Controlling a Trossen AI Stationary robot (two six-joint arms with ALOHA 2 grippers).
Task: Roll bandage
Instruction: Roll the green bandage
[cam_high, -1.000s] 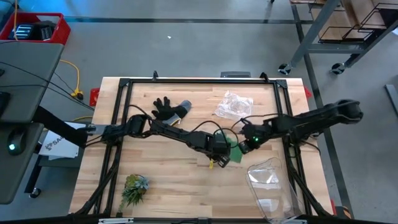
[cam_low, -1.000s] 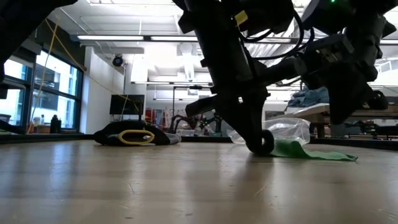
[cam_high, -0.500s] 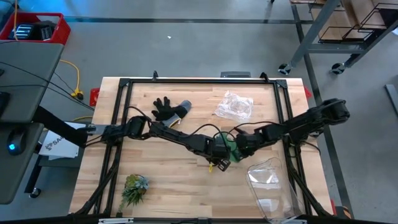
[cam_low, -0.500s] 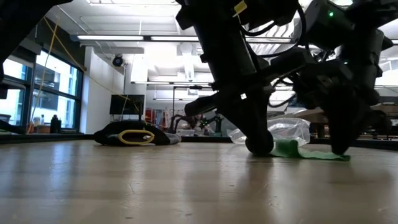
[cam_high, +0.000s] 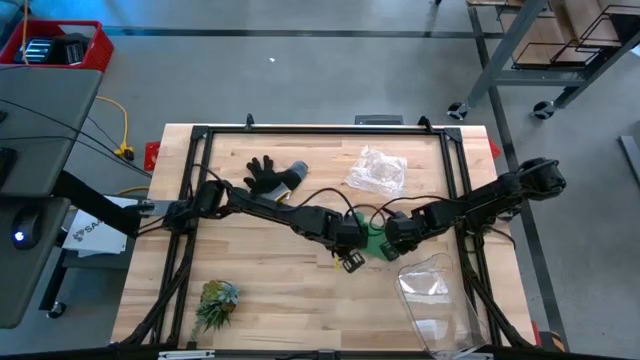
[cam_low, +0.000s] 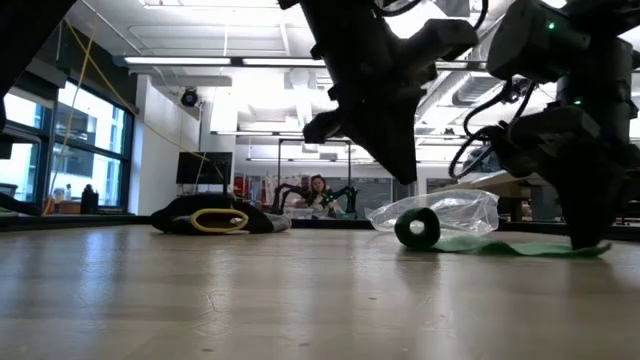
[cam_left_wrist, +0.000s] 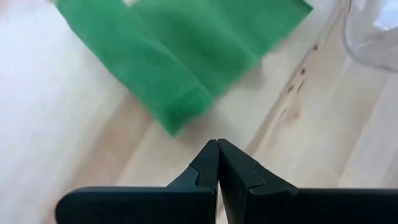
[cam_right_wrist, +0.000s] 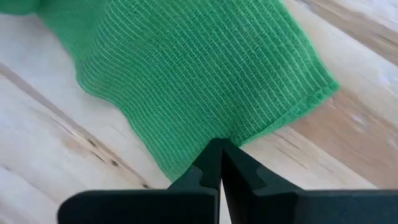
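The bandage (cam_low: 470, 238) lies partly rolled, its loose tail flat under the right gripper (cam_right_wrist: 219, 144), whose jaws are pressed together on its end. The left gripper (cam_left_wrist: 217, 144), jaws pressed together, hovers above the roll. Keep the tail pinned and taut; push the roll evenly toward the right jaws.

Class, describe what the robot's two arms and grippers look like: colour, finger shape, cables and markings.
Both arms are dark, jointed links with loose black cables looping along them. The left gripper and right gripper each have two matte black, angular fingers tapering to a point. A small yellow tag shows near the left wrist.
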